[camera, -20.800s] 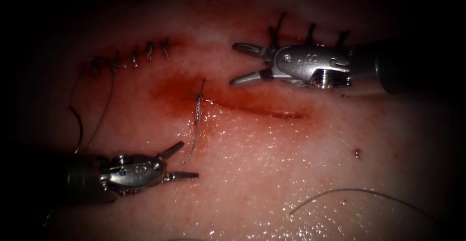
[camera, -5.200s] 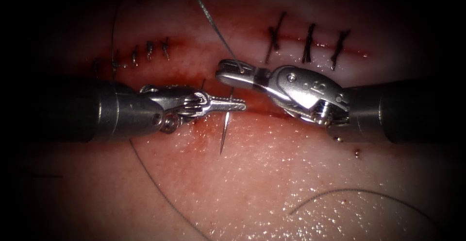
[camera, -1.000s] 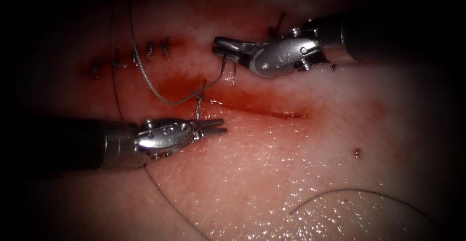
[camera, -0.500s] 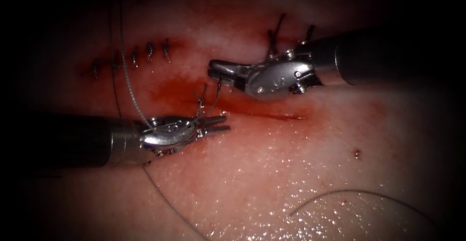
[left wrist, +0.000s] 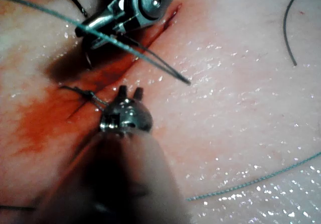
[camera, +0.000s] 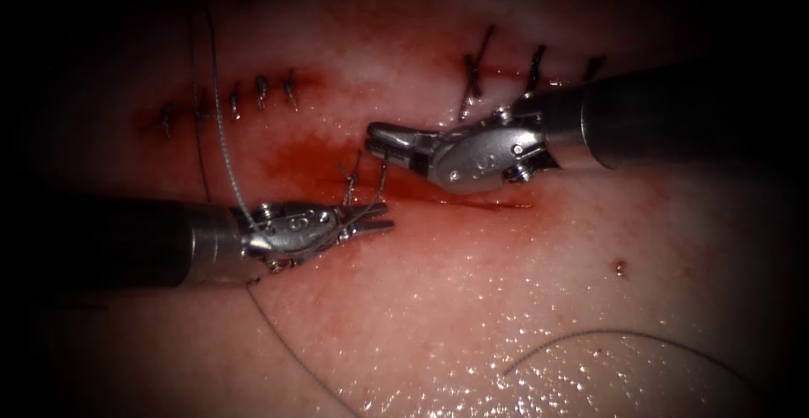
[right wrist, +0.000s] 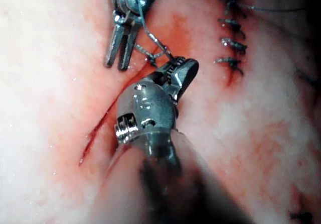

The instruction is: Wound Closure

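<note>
Over the tissue point(camera: 522, 300), right gripper point(camera: 381, 142) holds needle point(camera: 384, 175) upright.

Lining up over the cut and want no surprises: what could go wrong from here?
The right tool grips the needle near one end, hanging over the cut; it may swivel. I cannot tell whether its tip is in the tissue. The thread drapes over the left tool, whose open jaws hold nothing, and may snag. The knotted stitch beside the needle could catch it.

Dim, heavily vignetted endoscope view; wet glare speckling the tissue point(camera: 472, 300).
</note>
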You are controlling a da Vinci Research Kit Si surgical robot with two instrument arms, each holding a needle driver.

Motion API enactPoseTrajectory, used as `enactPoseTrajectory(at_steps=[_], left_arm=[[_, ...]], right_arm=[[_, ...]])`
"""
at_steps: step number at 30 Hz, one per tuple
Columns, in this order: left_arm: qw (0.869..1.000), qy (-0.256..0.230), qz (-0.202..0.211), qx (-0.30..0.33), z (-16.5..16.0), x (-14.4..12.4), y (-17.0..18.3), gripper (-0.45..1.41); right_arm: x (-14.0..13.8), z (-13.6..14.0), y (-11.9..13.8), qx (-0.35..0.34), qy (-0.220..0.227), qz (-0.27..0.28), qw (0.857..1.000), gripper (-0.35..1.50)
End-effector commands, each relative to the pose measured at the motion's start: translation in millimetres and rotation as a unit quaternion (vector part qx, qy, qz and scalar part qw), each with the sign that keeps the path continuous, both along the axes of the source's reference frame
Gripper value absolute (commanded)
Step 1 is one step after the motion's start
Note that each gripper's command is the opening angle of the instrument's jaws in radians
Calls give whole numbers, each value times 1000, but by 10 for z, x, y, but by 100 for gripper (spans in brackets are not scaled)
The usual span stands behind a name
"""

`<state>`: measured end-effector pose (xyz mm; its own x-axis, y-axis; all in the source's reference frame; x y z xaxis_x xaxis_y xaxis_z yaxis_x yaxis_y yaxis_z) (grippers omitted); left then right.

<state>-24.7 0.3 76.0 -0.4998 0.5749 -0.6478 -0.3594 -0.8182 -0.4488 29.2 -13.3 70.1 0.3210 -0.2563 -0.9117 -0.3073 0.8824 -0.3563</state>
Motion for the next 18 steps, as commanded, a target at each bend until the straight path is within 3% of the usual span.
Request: enactPoseTrajectory(at_steps=[1, 5, 9, 14, 16, 18], left_arm=[[1000, 6, 3, 1, 8, -8, -10, 17], [1000, 23, 15, 6, 17, -15, -19, 16], [996, 59, 58, 28, 31, -18, -37, 14], [987, 115, 99, 46, 51, -11, -53, 59], [987, 115, 98, 48, 56, -6, -50, 64], [986, 121, 99, 48, 61, 3, -45, 57]], right_arm=[[7, 5, -4, 7, 2, 1, 1000, -35], [7, 3, 4, 25, 8, 11, 1000, -35], [5, 1, 12, 46, 16, 23, 999, -35], [6, 0, 19, 68, 27, 32, 997, -35], [7, -1, 22, 74, 29, 35, 996, -35], [9, -3, 27, 88, 37, 41, 995, -35]])
